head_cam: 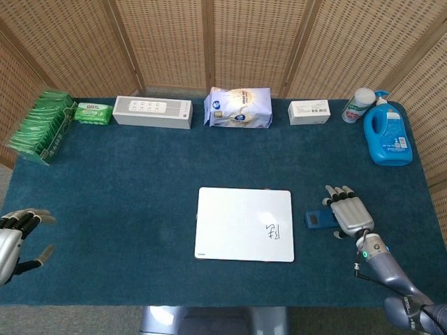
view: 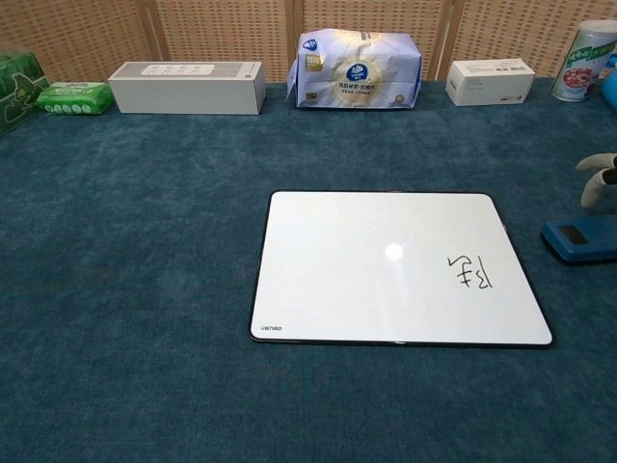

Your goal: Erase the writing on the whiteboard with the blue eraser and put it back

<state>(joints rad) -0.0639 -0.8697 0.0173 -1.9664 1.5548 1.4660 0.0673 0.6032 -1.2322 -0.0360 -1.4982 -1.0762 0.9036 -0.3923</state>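
Two hands are in view. Right hand [head_cam: 351, 213] is positioned over the right end of the blue eraser [head_cam: 320, 220], fingers [head_cam: 339, 190] extended and apart, holding nothing; actual contact with the eraser cannot be confirmed. Blue eraser lies flat on the bench [head_cam: 140, 181], just beside the right edge of the whiteboard [head_cam: 237, 220]. Whiteboard lies flat near the middle of the bench, with black writing [head_cam: 272, 231] at its lower right corner, unerased. Left hand [head_cam: 12, 234] sits at the far left edge, well apart from the whiteboard, fingers apart and empty. Along the rear of the bench: green packets [head_cam: 42, 125], white box [head_cam: 152, 112], tissue pack [head_cam: 237, 107], small carton [head_cam: 309, 112], blue detergent bottle [head_cam: 386, 134].
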